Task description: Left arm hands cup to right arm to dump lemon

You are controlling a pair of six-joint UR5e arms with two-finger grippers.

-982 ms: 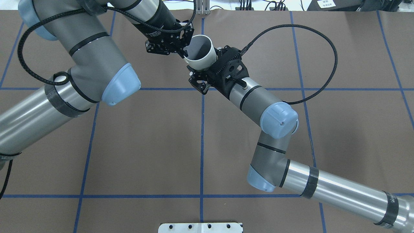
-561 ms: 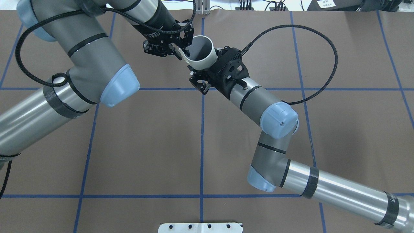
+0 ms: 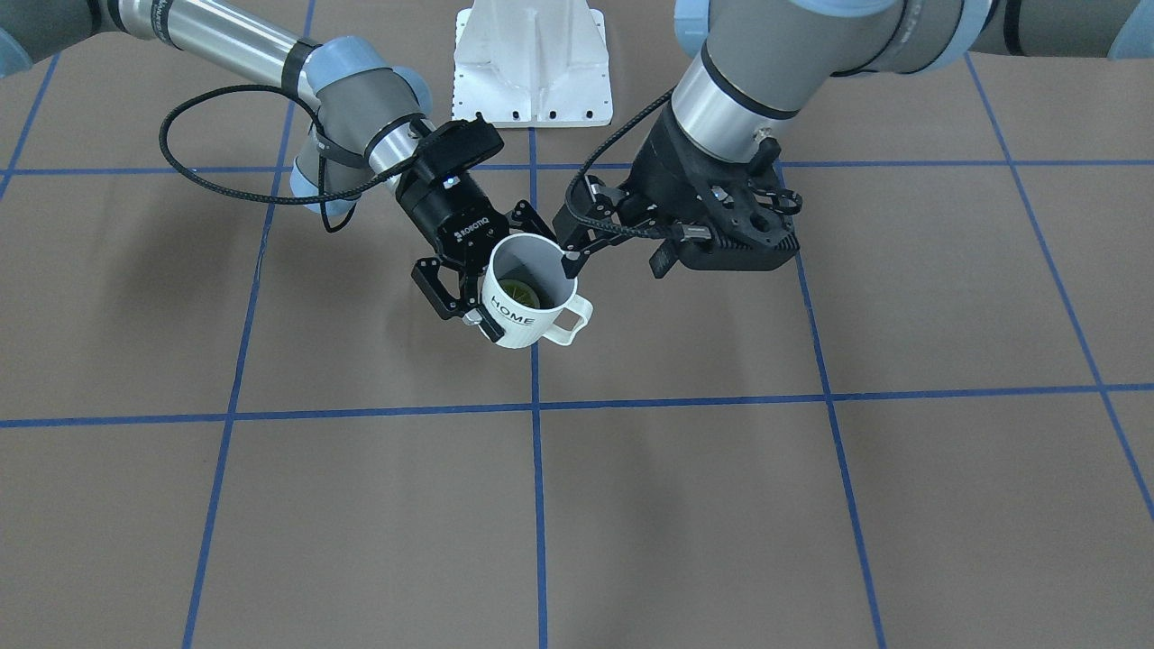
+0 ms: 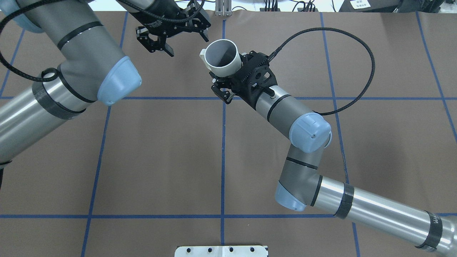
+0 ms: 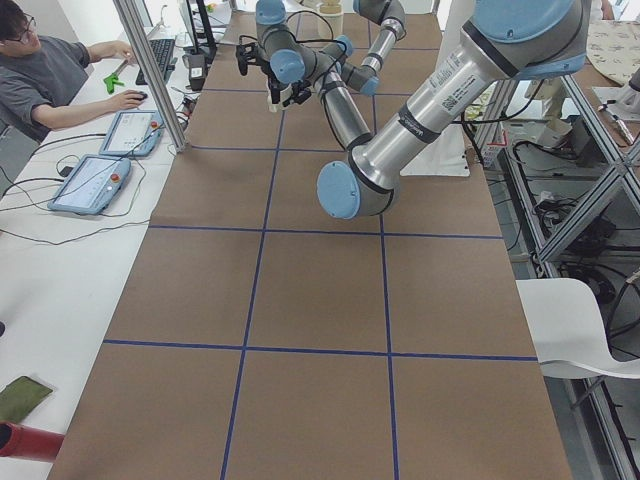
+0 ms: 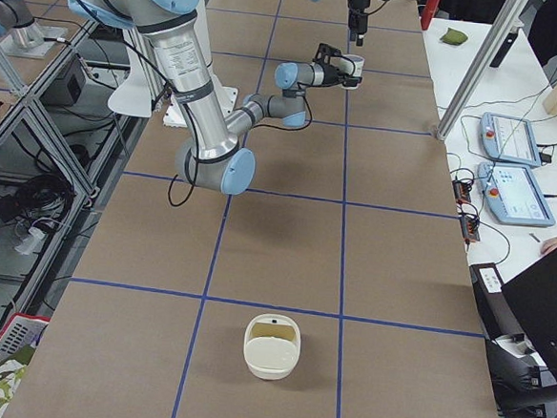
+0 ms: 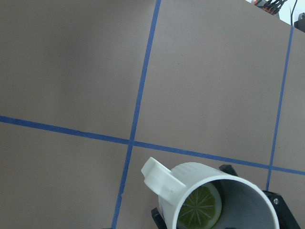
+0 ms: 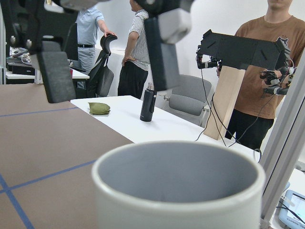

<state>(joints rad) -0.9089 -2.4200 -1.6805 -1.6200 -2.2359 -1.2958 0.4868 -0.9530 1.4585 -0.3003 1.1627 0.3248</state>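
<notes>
Brown table [image 4: 160,160] taped by blue lines [image 4: 223,160] into large squares. White bench [image 5: 40,260] along one long side, with two tablets [image 5: 100,180] on it; metal frame posts [image 5: 150,70] at its edge. One seated operator [image 5: 45,75] at that bench in the left exterior view; three people [image 8: 138,52] standing in the room behind, seen from the right wrist. One white plate [image 4: 221,251] at 6 o'clock of the overhead view. One white bowl [image 6: 271,347] alone near the table's end in the right exterior view.

Two arms, two grippers, one cup [image 4: 222,59], one lemon [image 3: 519,292].

Cup held off the table, just toward 12 o'clock from the central tape crossing overhead. Long axis near upright, mouth up, tipped slightly; handle toward 10 o'clock overhead, toward 4 o'clock in the front-facing view, with "HOME" turned to that camera. Lemon inside on the bottom: a round slice, cut face up, segments plain in the left wrist view.

Right arm [image 4: 285,110] in from 4 o'clock overhead; right gripper [image 3: 500,270] clamped on the cup, fingers on two sides of the body, on the side away from the handle. Left arm [image 4: 89,60] in from 9 o'clock; left gripper [image 4: 186,43] at the cup's 10 o'clock, fingers spread wide, holding nothing, near the handle yet clear of it.
</notes>
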